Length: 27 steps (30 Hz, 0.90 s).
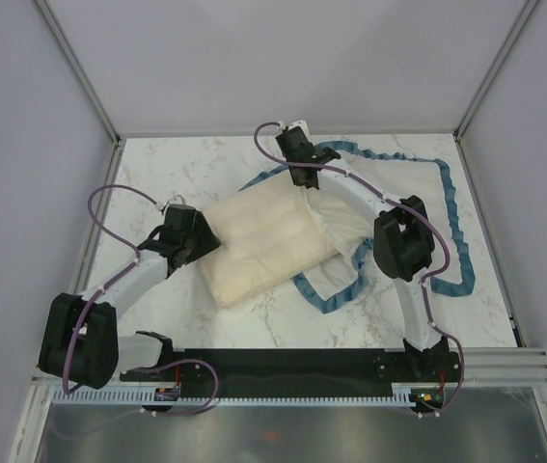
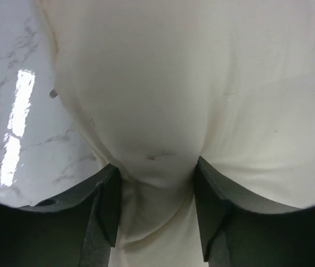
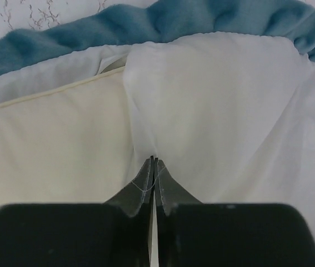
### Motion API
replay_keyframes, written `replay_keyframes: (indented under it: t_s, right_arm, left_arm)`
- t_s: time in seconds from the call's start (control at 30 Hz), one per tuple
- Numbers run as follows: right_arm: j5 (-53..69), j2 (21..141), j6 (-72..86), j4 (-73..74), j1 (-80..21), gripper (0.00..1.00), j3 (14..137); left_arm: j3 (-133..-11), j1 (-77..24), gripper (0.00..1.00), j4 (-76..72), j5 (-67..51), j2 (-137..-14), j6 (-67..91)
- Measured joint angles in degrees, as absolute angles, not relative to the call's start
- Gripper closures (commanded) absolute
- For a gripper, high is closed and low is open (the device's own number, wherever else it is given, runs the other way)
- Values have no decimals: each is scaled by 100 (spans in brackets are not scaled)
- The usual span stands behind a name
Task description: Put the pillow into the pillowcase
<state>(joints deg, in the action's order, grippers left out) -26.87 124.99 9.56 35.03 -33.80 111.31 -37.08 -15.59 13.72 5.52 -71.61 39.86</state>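
The plump cream quilted pillow (image 1: 259, 249) lies slantwise at the middle of the white marble table (image 1: 177, 174), its faint stitched lines running lengthwise and its surface soft and puffed. Only its far right end sits under the mouth of the large fabric pillowcase (image 1: 326, 297), whose plain white inside faces up and whose blue ruffled edge loops round on the right of the table. Most of the cushion is outside the cover. How deep that end has gone I cannot say for certain, since the right arm crosses the opening in the overhead view. The left gripper (image 2: 156, 211) has its jaws narrowed on a fold of the pillow's near left end, the cream cloth bunched and creased between them, which looks like a hold for pushing the cushion toward the cover. The right gripper (image 3: 154, 162) is pinched tight on the thin white layer of the pillowcase at the far side, just over the pillow's piped seam (a loose thread trails at the tips), probably lifting the upper layer so the mouth stays open.
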Motion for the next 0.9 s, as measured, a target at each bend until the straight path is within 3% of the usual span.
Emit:
replay_keyframes:
  t_s: [0.07, 0.1, 0.13, 0.17, 0.43, 0.73, 0.8, 0.83, 0.9]
  right_arm:
    - [-2696, 12567, 945, 3516, -3389, 100, 11179]
    - [-2687, 12578, 930, 3518, -3393, 100, 11181]
    - [-2679, 12582, 910, 3516, -3402, 100, 11181]
    - [-2663, 12582, 880, 3500, -3420, 100, 11181]
    - [-2257, 12534, 631, 3295, -3771, 100, 11181]
    - [-1782, 11734, 624, 3365, -4154, 100, 11249]
    - [-1831, 11537, 626, 3380, -4195, 89, 11347]
    - [-1911, 11461, 635, 3389, -4198, 63, 11391]
    - [-2130, 11406, 670, 3420, -4182, 44, 11480]
  left_arm:
    - [-3715, -1551, 67, 1079, 405, -7363, 3979]
    - [-3721, -1551, 85, 926, 338, -7432, 3970]
    - [-3726, -1549, 94, 786, 259, -7496, 3975]
    - [-3736, -1546, 97, 648, 185, -7553, 3948]
    - [-3824, -1562, 98, 285, -152, -7634, 3765]
    - [-4272, -1975, 98, 845, -349, -6842, 3518]
    - [-4438, -2032, 98, 958, -368, -6652, 3498]
    - [-4504, -2040, 98, 998, -370, -6558, 3487]
    - [-4571, -2047, 98, 1070, -364, -6420, 3470]
